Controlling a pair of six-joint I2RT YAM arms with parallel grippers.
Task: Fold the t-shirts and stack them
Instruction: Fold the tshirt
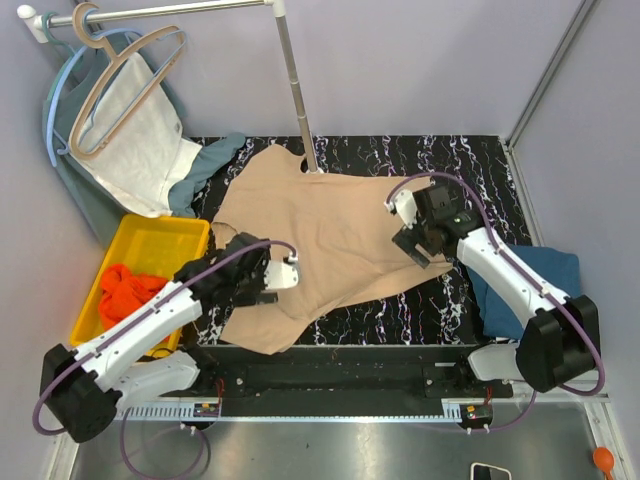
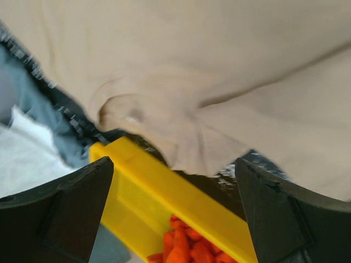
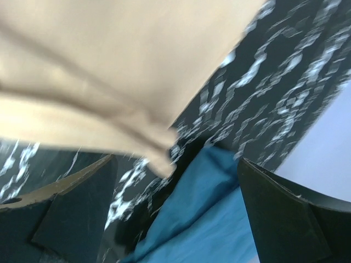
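A beige t-shirt point(image 1: 320, 235) lies spread on the black marbled table point(image 1: 450, 160). My left gripper point(image 1: 238, 268) hovers open over its left sleeve point(image 2: 159, 120), with both fingers point(image 2: 66, 213) empty. An orange-red t-shirt point(image 1: 125, 285) is bunched in the yellow bin point(image 1: 155, 240), whose rim point(image 2: 164, 186) shows between my left fingers. My right gripper point(image 1: 420, 245) is open above the beige shirt's hem end, holding nothing. A teal-blue t-shirt point(image 1: 545, 270) lies at the table's right edge, partly under the right arm, and shows below the right gripper point(image 3: 175, 213) as blue cloth point(image 3: 208, 219).
A metal rack pole point(image 1: 297, 90) stands at the beige shirt's far edge. Hangers point(image 1: 120, 80) carry a white cloth point(image 1: 140, 140) and a grey-green garment point(image 1: 75, 190) at the back left, beside the bin. Walls close in on both sides.
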